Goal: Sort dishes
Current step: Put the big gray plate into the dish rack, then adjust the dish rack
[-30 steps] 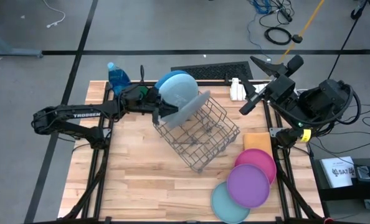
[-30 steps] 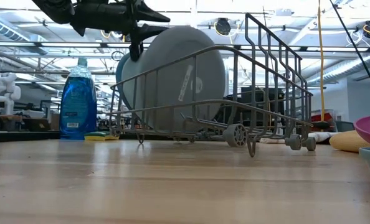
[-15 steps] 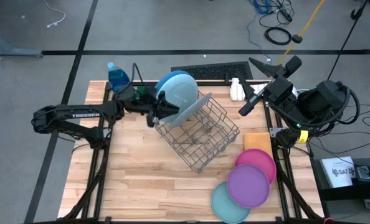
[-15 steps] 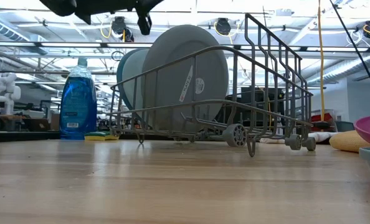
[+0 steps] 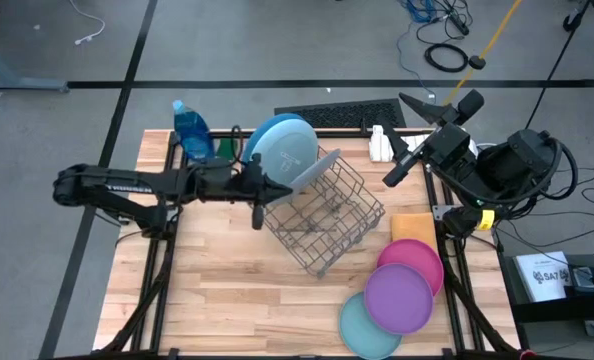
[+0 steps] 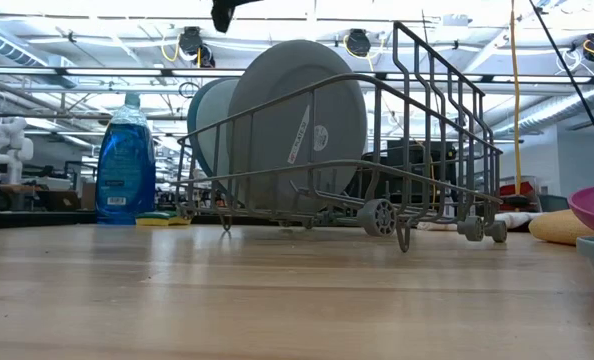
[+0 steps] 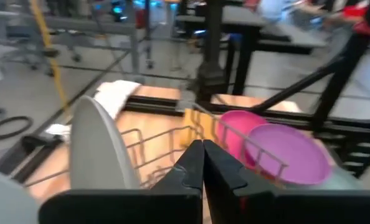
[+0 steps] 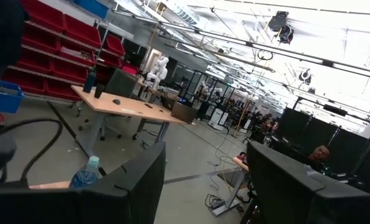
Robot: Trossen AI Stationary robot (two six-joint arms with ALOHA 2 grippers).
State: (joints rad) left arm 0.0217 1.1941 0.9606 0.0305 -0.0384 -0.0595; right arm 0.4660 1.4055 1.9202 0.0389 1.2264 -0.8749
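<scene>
A: Items, left of frame to right?

B: Blue soap bottle (image 5: 191,128), upper left of the counter (image 5: 217,290). Left claw (image 5: 258,197), centre-left, raised just beside the wire rack (image 5: 322,213); fingers together, holding nothing. In the rack's upper-left end, standing on edge: blue plate (image 5: 273,136), pale blue plate (image 5: 287,152), grey plate (image 5: 311,176). Orange sponge (image 5: 410,226), right of the rack. Pink plate (image 5: 412,262), purple plate (image 5: 398,297) and teal plate (image 5: 363,326), overlapping flat, lower right. Right claw (image 5: 425,107), upper right, lifted off the counter edge, fingers apart, idle.

A: Progress?

B: By my reading, about half. Three larger plates racked; three smaller plates not yet placed.

A: Room to move?

B: The rack's lower-right end shows empty, open toward the stack. The lower left of the counter is bare wood. The teal plate lies close to the counter's bottom edge, so I'd judge a grasp there needs care. The sponge sits just above the pink plate, nearly touching.
</scene>
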